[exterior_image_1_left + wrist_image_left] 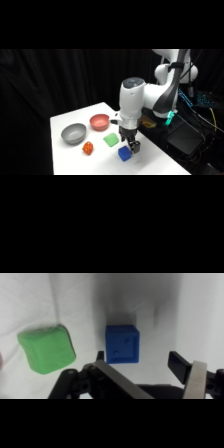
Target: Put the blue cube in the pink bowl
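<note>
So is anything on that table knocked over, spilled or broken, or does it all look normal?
Nothing stands out. The grey bowl and pink bowl sit upright and apart, with nothing visible in them. The green block, the orange-red speckled object and the blue cube lie separately on the table, the gripper just beside the cube.

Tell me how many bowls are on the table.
2. The grey bowl sits near the table's left edge; the pink bowl is just right of it, farther back. None seems hidden.

grey bowl (pixel 73 133): stood at table's left, upright | green block (pixel 111 140): lay mid-table, right of grey bowl | orange speckled object (pixel 88 148): sat nearer, between them | white table (pixel 70 162) | black curtain (pixel 60 80): hung behind
</note>
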Tool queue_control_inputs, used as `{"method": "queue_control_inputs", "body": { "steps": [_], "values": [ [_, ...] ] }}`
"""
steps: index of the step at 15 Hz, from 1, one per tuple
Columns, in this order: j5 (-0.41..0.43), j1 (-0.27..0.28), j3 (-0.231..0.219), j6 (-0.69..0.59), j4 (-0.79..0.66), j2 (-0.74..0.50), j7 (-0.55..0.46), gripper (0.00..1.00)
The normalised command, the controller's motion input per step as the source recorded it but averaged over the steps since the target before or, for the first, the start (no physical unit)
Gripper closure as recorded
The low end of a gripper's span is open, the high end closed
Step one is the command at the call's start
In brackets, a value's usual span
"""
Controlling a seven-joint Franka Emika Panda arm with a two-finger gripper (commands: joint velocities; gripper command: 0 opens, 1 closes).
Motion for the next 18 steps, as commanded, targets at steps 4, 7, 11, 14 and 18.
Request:
{"method": "queue_control_inputs", "body": {
  "steps": [4, 7, 11, 14, 18],
  "values": [
    [-0.134, 0.116, -0.172, 0.26, 0.0, 0.11, 0.15, 0.0],
    [-0.008, 0.077, -0.091, 0.22, 0.07, 0.16, 0.0, 0.0],
    [0.084, 0.021, -0.064, 0.21, 0.1, 0.18, -0.11, 0.0],
    [0.168, -0.042, -0.006, 0.2, 0.11, 0.17, -0.22, 0.0],
    [0.176, -0.048, 0.015, 0.14, 0.11, 0.12, -0.25, 0.27]
  ]
}}
